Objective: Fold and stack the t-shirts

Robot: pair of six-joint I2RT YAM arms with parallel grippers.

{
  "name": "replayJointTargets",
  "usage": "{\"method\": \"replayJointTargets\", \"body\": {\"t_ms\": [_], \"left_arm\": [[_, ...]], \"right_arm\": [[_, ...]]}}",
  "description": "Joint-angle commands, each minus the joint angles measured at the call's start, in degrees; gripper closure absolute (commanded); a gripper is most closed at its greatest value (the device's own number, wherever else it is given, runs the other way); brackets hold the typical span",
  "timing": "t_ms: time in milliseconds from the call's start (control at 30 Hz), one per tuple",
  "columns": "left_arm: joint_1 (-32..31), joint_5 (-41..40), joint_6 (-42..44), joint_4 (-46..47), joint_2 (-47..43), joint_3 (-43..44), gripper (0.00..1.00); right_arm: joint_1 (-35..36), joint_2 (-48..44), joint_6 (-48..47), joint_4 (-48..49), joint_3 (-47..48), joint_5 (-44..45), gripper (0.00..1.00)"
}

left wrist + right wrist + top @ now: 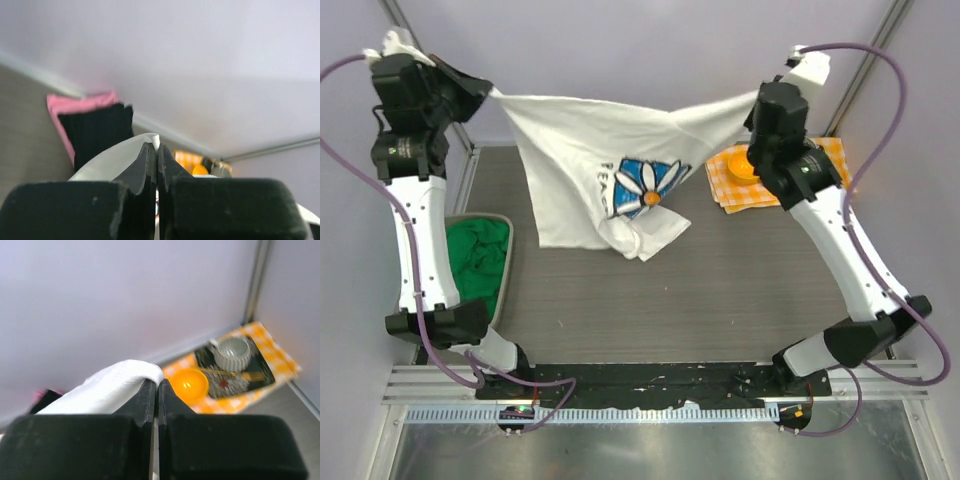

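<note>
The white t-shirt with a blue daisy print hangs spread in the air between my two grippers, its lower hem bunched on the table. My left gripper is shut on its upper left corner, and in the left wrist view the left gripper pinches white fabric. My right gripper is shut on the upper right corner, and in the right wrist view the right gripper clamps the white cloth. A green t-shirt lies crumpled in a grey bin at the left. Folded pink and black t-shirts lie stacked by the back wall.
An orange-and-white checked cloth lies at the back right, carrying an orange bowl, a grey ribbed cup and a dark tray. The enclosure walls stand close behind both grippers. The dark table lies in front of the shirt.
</note>
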Motion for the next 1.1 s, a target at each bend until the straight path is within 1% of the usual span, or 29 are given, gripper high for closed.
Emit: {"method": "replayJointTargets", "body": {"t_ms": [0,33,67,100,133,167,200,233,267,300,333,367,400,433,467,500,533,567,600,633,667,733,800,967,1000,1067], "left_arm": [[5.8,9.9,-3.2,10.7,-4.3,7.9,1.0],[6.1,10.6,-3.9,13.4,-5.7,6.8,1.0],[6.1,10.3,-4.6,18.4,-7.3,3.2,1.0],[6.0,10.2,-5.3,20.6,-10.3,1.6,1.0],[6.1,10.8,-6.0,21.9,-11.1,-0.1,1.0],[6.1,11.5,-6.9,20.6,-11.5,-0.1,1.0],[6.1,13.3,-6.9,19.3,-12.9,-0.8,1.0],[6.0,14.2,-7.0,18.8,-14.7,-2.9,1.0],[6.0,14.8,-7.6,19.4,-17.1,-11.1,1.0],[6.1,15.2,-8.1,20.0,-19.7,-16.2,1.0],[6.0,13.9,-8.0,20.5,-26.7,-21.7,1.0],[6.1,12.8,-8.0,20.4,-30.2,-32.9,1.0],[6.0,11.4,-7.4,19.4,-34.3,-38.2,1.0],[6.0,8.5,-7.0,17.5,-41.3,-42.7,1.0],[6.0,7.6,-6.9,14.6,-45.7,-52.0,1.0],[6.1,6.6,-7.0,13.1,-49.3,-56.5,1.0],[6.0,5.2,-7.5,11.3,-52.8,-64.7,1.0],[6.0,3.4,-7.9,8.4,-60.2,-68.5,1.0],[6.1,2.8,-7.8,6.6,-63.2,-71.3,1.0],[6.0,1.5,-7.5,1.1,-66.0,-74.5,1.0],[6.0,0.9,-6.9,-0.8,-69.0,-75.2,1.0],[5.3,0.5,-5.4,-5.2,-69.3,-74.8,1.0],[4.7,1.7,-4.8,-6.3,-68.5,-74.1,1.0],[4.4,5.7,-3.3,-9.5,-67.8,-69.5,1.0],[4.1,5.5,-3.1,-10.2,-67.4,-68.5,1.0],[3.5,5.6,-2.4,-11.0,-67.3,-66.3,0.98]], "right_arm": [[0.8,-11.5,-10.9,16.2,4.9,-6.3,0.99],[0.9,-12.9,-11.4,17.6,3.9,-8.1,0.99],[0.9,-16.6,-11.9,18.6,2.8,-9.8,0.99],[0.9,-18.5,-12.4,20.3,1.3,-12.1,0.99],[0.9,-20.6,-12.6,20.3,-1.4,-13.7,0.99],[0.9,-23.8,-12.3,19.8,-2.6,-15.0,0.99],[0.9,-25.7,-11.2,16.9,-3.7,-16.6,0.99],[0.9,-27.1,-9.6,14.9,-6.1,-20.3,0.99],[0.9,-30.1,-8.1,12.6,-7.5,-21.6,0.99],[0.8,-31.6,-6.6,8.7,-9.2,-22.7,0.99],[0.9,-33.2,-3.8,7.2,-13.9,-25.7,0.99],[0.8,-34.9,-2.6,5.4,-16.4,-27.3,0.99],[0.9,-38.4,-1.4,3.2,-19.4,-28.5,0.99],[0.9,-40.4,0.0,2.2,-25.8,-29.6,0.99],[0.9,-42.1,1.5,0.9,-28.8,-33.1,0.99],[0.9,-45.1,2.7,-1.9,-33.9,-34.3,0.99],[0.9,-46.4,3.4,-3.8,-36.3,-36.3,0.99],[0.8,-47.6,4.4,-5.3,-38.5,-41.0,0.99],[0.9,-49.1,4.8,-8.7,-41.9,-43.6,0.99],[0.9,-52.1,5.1,-10.3,-43.1,-45.5,0.99],[0.9,-54.0,5.7,-11.4,-44.3,-48.9,0.99],[0.9,-58.5,6.3,-14.4,-45.2,-50.2,0.99],[0.9,-59.3,6.7,-17.4,-43.2,-51.1,0.99],[0.9,-56.5,6.3,-20.2,-39.4,-53.0,0.99],[0.9,-56.2,5.9,-19.7,-39.0,-55.4,0.99],[0.8,-55.5,6.0,-19.2,-38.7,-57.1,0.99]]}}
